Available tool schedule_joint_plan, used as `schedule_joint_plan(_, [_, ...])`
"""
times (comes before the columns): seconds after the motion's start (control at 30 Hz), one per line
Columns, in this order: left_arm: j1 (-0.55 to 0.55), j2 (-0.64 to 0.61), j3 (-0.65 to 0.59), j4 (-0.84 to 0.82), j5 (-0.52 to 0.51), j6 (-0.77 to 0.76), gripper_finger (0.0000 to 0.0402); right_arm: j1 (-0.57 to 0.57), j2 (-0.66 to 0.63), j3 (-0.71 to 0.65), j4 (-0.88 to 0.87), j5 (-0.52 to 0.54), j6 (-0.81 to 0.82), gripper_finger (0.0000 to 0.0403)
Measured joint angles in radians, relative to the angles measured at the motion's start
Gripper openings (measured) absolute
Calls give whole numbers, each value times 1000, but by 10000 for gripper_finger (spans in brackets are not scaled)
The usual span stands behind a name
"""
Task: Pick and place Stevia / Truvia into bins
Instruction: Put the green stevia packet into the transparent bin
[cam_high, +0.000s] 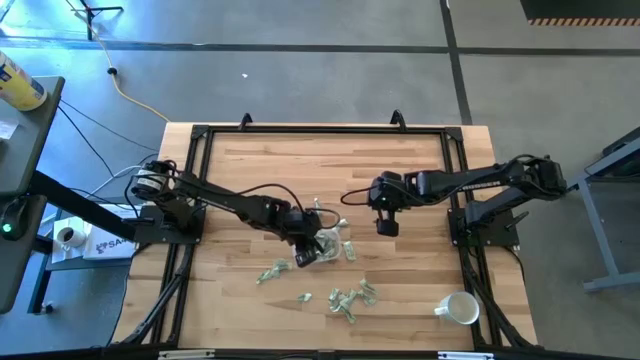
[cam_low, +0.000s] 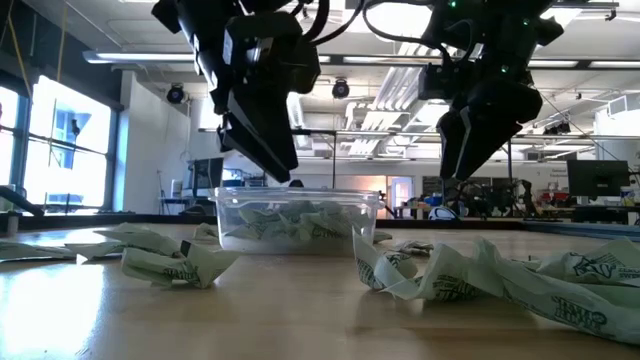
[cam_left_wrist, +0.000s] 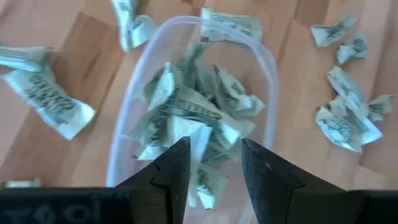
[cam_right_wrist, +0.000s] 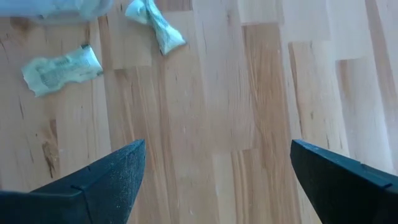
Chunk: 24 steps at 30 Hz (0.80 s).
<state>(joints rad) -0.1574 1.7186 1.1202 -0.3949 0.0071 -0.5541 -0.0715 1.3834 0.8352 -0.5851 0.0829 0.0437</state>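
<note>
A: Where is the left gripper?

B: Directly above the clear bin; its fingers stand partly apart, nothing is pinched between them, and through the gap a packet shows lying in the tub.

A: And the bin itself?

B: Near the middle of the wooden table, under the left arm's tip; it already holds a loose heap of green-and-white Stevia packets; in the low view the tub sits flat on the wood with the packets piled inside.

A: Any packets outside it?

B: Several; some lie just beside the rim, a crumpled one a little off, and a cluster lies on the table's near side; a white mug stands upright by the near right corner.

A: The right gripper?

B: It hangs over bare wood near the bin, jaws spread wide and empty; two stray packets lie ahead of it.
</note>
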Motion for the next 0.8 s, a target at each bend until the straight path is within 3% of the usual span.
schedule_joint_plan(0.4, [0,17,0,160,-18,76,177,0,0,-51,5,-34,-23,385])
schedule_joint_plan(0.57, [0,87,1,213,-14,128,177,0,0,-51,24,-31,-44,385])
schedule_joint_plan(0.8, [0,118,0,58,-13,77,177,0,0,-51,23,-22,-44,385])
